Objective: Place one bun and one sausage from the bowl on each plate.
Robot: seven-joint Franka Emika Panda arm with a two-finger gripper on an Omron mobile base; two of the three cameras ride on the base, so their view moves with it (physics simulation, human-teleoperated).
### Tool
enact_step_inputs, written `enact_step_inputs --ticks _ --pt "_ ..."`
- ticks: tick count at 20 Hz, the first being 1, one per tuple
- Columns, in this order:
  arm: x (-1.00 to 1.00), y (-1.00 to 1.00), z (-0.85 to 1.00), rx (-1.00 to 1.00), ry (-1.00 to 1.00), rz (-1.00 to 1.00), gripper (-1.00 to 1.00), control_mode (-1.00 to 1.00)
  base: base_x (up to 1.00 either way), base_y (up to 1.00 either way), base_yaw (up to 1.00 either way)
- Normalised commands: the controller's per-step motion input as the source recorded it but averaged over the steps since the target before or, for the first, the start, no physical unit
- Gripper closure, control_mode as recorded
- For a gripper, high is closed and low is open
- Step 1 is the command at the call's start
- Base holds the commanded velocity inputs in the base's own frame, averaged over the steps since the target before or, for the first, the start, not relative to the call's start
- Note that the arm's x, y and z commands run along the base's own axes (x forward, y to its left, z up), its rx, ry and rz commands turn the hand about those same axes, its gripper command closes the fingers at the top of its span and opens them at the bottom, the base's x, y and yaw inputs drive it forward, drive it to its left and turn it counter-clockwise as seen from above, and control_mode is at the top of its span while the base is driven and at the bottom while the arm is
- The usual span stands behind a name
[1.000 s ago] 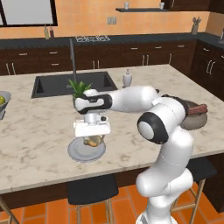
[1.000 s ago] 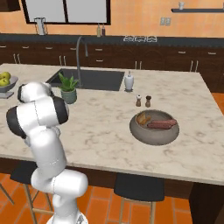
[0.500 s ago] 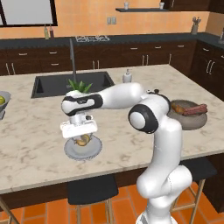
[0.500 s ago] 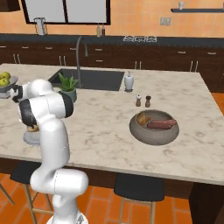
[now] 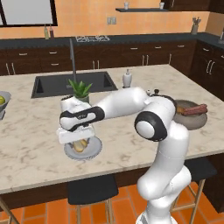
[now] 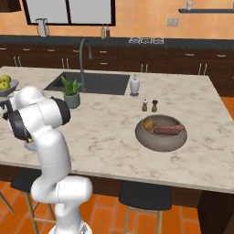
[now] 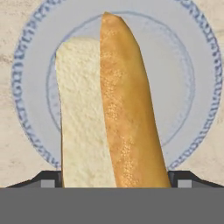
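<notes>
Marble counter (image 5: 26, 153) carries it all: the grey-brown bowl (image 6: 161, 137), with a sausage (image 6: 169, 130) in it, sits well apart from the blue-rimmed plate (image 7: 192, 65). Over that plate the split bun (image 7: 113, 122) fills the gap of your gripper (image 7: 114, 180), jaws wide. You cannot tell whether they press it or merely flank it. Judge it light, soft and easily crushed, so hold it gently across the crusted sides, mid-length. Its near end is cut off, hiding the contact with the finger tips (image 7: 51, 178).
</notes>
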Motion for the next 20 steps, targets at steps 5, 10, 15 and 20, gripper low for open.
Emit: enact_step_inputs --ticks 5,10,15,20 --pt "0.36 0.00 -0.36 0.06 -0.12 0.00 1.00 -1.00 0.00 0.00 0.00" --pt "0.00 0.08 -0.16 0.00 -0.10 0.00 -1.00 -1.00 0.00 0.00 0.00" --pt "-0.04 0.00 0.39 0.00 -0.02 0.00 -1.00 -1.00 0.00 0.00 0.00" --pt "0.00 0.00 0.25 0.00 0.00 0.00 -1.00 -1.00 0.00 0.00 0.00"
